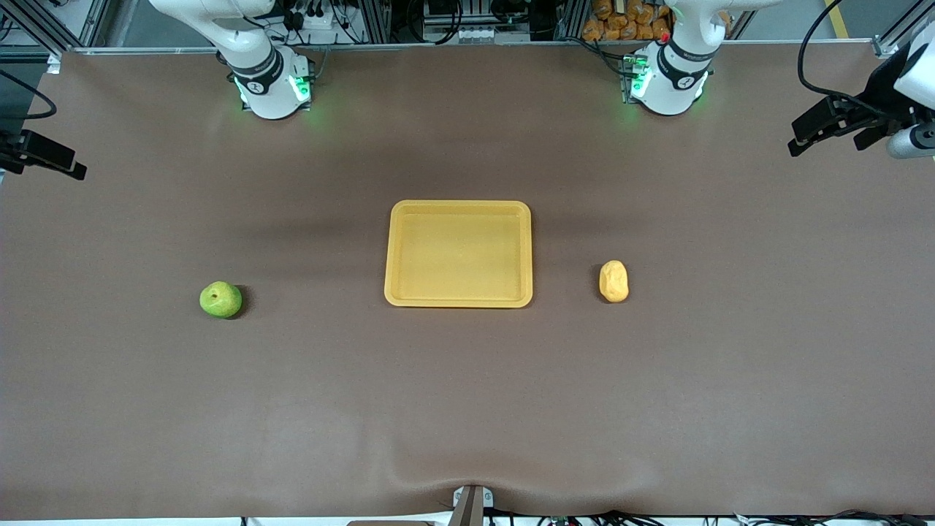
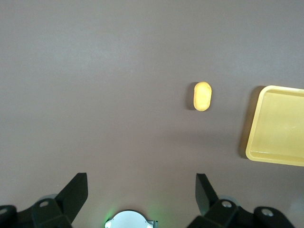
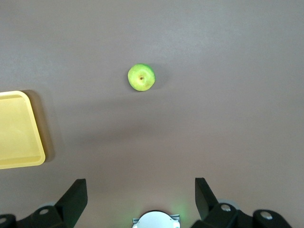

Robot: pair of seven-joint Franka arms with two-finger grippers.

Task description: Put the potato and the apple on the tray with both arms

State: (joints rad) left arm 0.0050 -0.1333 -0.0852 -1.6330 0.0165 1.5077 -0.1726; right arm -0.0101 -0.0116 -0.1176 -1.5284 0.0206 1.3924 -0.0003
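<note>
Hovering high: both end effectors (image 2: 141,190) (image 3: 141,190), spread.

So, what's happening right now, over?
Left gripper and right gripper open, high over table. Apple, potato untouched beside empty tray. Nothing in the way.

Table cover (image 1: 467,394): brown, smooth, rumpled at the edge nearest the front camera.
Metal bracket (image 1: 471,504): at that rumpled edge.
Orange packets (image 1: 628,18): heaped by the left arm's base.

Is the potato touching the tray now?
Apart. The front view shows bare table between the potato and the tray; the left wrist view shows that gap too.
</note>
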